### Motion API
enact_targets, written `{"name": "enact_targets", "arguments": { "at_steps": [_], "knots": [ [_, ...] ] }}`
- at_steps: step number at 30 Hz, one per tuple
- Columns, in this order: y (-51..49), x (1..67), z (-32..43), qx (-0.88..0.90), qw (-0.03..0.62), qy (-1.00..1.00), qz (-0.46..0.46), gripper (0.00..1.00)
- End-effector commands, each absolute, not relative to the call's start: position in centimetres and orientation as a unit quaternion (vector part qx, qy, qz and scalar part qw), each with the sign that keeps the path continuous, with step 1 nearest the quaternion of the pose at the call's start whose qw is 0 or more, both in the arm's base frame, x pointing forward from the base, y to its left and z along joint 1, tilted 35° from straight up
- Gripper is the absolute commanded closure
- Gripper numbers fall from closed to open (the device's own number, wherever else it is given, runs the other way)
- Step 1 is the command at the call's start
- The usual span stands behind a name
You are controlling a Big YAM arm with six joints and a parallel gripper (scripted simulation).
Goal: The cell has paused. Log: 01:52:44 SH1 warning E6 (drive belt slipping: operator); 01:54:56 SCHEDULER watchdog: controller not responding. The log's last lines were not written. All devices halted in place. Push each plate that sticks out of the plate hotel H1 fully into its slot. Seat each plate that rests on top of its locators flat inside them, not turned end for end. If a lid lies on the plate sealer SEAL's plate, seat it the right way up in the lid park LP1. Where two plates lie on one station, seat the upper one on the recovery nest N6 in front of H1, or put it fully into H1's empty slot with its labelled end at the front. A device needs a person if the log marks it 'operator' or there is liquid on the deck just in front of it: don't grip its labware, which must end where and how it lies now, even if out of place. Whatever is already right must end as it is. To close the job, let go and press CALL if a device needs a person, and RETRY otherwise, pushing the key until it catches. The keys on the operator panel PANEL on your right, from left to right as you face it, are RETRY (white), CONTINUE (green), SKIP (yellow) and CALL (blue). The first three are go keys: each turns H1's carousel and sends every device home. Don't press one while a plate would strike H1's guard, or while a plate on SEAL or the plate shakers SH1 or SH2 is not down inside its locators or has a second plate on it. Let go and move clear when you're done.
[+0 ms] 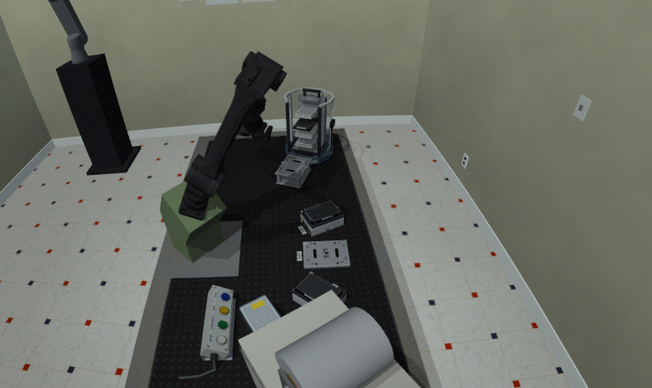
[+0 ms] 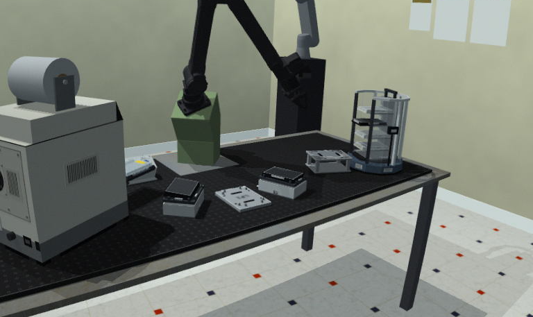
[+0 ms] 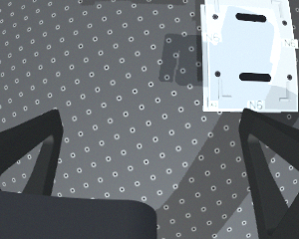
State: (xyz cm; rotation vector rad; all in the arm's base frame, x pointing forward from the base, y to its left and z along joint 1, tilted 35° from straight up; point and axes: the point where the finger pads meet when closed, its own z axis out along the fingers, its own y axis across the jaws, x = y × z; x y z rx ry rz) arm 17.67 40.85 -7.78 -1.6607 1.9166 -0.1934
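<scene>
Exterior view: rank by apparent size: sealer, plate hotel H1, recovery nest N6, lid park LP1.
1. Sealer, though nearest the camera.
2. Plate hotel H1.
3. Lid park LP1 and recovery nest N6 look alike; not ranked.

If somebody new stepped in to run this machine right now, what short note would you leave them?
Gripper: open, holding nothing, raised above the mat beside the recovery nest, which holds no plate.
Plate hotel: one dark plate on a shelf.
Two shakers each carry a dark plate.
Lid park holds nothing.
Panel: no key pressed yet, as far as shows.
Nothing gripped yet; all steps left.
</scene>
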Motion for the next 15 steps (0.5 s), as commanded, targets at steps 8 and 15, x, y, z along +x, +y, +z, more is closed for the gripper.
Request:
{"name": "enact_targets", "arguments": {
  "at_steps": [8, 15],
  "knots": [
    [38.0, 20.5, -5.6, -0.564, 0.282, 0.771, -0.086, 0.00],
    [37.9, 23.2, -2.7, -0.518, 0.294, 0.799, -0.088, 0.00]
  ]
}}
